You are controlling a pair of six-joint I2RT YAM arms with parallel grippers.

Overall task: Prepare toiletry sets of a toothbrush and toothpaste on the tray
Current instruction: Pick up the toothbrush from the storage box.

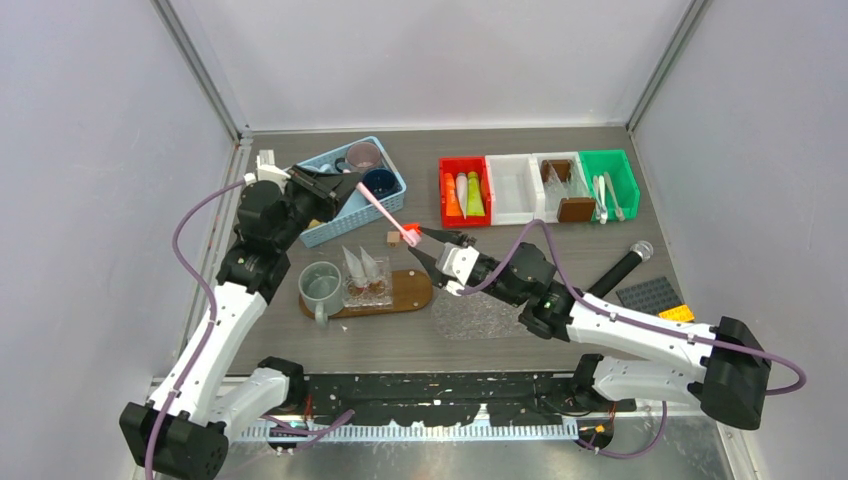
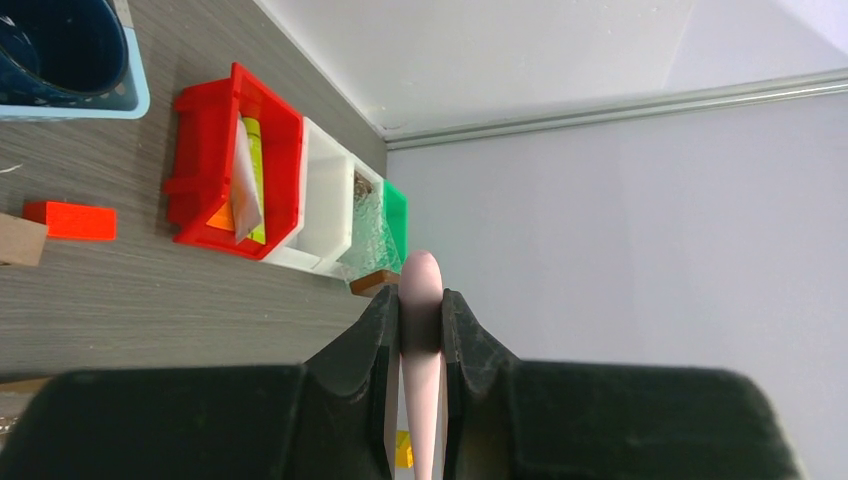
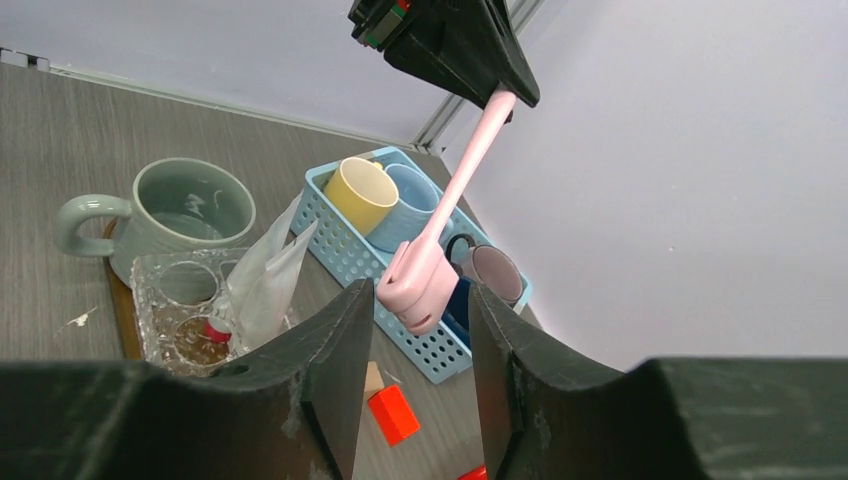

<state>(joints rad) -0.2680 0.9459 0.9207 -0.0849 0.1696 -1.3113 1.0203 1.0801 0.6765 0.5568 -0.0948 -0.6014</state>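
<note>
My left gripper [image 1: 347, 186] [image 2: 421, 306] is shut on the handle end of a pink toothbrush [image 1: 382, 211] [image 2: 422, 278], held in the air and slanting down to the right. The toothbrush's capped head [image 3: 420, 287] hangs between the jaws of my right gripper [image 1: 417, 240] [image 3: 420, 297], which stand open on either side of it. The wooden tray [image 1: 410, 291] holds a grey-green mug [image 1: 321, 283] [image 3: 182, 208] and a clear plastic holder [image 1: 365, 285] with white toothpaste tubes. Toothpaste tubes [image 1: 466, 195] [image 2: 249, 180] lie in the red bin [image 1: 446, 180].
A blue basket [image 1: 328, 228] [image 3: 350, 255] holds yellow [image 3: 365, 195], light blue [image 3: 415, 198], mauve [image 3: 497, 270] and navy mugs. White bins [image 1: 512, 190] and a green bin [image 1: 612, 180] stand at the back right. A red block [image 3: 392, 414], a black handle [image 1: 618, 270] and a grey plate [image 1: 650, 295] lie on the table.
</note>
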